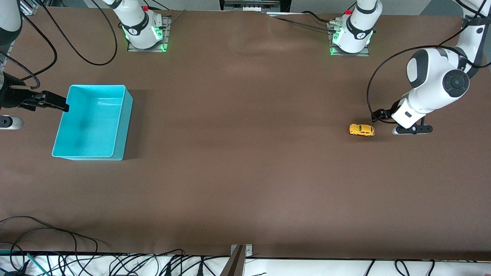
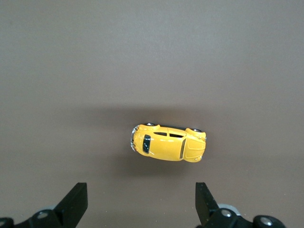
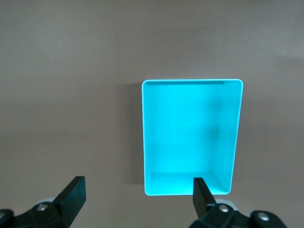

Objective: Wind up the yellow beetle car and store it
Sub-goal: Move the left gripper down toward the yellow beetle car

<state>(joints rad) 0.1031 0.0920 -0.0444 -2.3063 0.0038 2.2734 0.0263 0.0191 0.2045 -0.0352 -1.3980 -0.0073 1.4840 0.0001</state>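
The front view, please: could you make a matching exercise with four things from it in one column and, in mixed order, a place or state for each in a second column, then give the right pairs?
Column one:
1. yellow beetle car
2. turquoise bin
3. left hand
4. right hand

Column two:
A. open, over the bin's rim at the right arm's end
B. open, well above the table near the car
C. on the bare table, toward the left arm's end
D. nothing inside, toward the right arm's end

Pairs: 1-C, 2-D, 3-B, 4-A

We are seeing a brown table (image 1: pixel 245 172). Lying on it are the yellow beetle car (image 1: pixel 361 130) and, well apart, a turquoise bin (image 1: pixel 119 126).
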